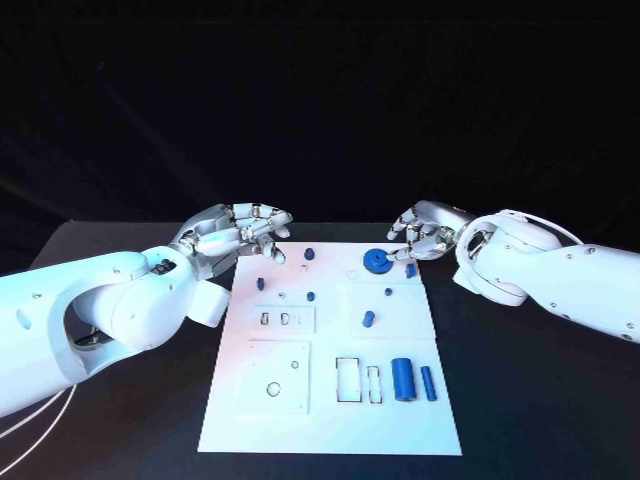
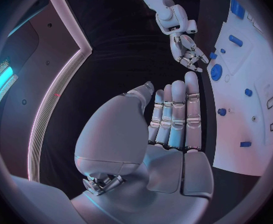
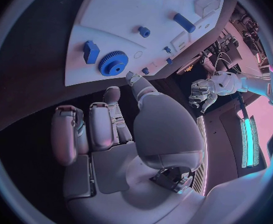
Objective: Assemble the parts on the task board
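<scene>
The white task board (image 1: 407,430) lies mid-table with several small blue parts on it. A blue gear (image 1: 375,261) sits near its far right corner, and a small blue block (image 1: 410,270) stands beside the gear. Two blue cylinders (image 1: 401,375) lie at the near right. My left hand (image 1: 242,236) hovers over the board's far left corner, fingers straight and holding nothing (image 2: 174,119). My right hand (image 1: 424,233) hangs just beyond the gear, empty. In the right wrist view its thumb (image 3: 139,87) points toward the gear (image 3: 113,63) and the block (image 3: 91,51).
Small blue pegs (image 1: 309,255) dot the far half of the board. Rectangular slots (image 1: 349,378) and a round hole (image 1: 274,390) lie in its near half. Black table (image 1: 536,400) surrounds the board on all sides. The left wrist view shows the right hand (image 2: 188,52) near the board (image 2: 248,134).
</scene>
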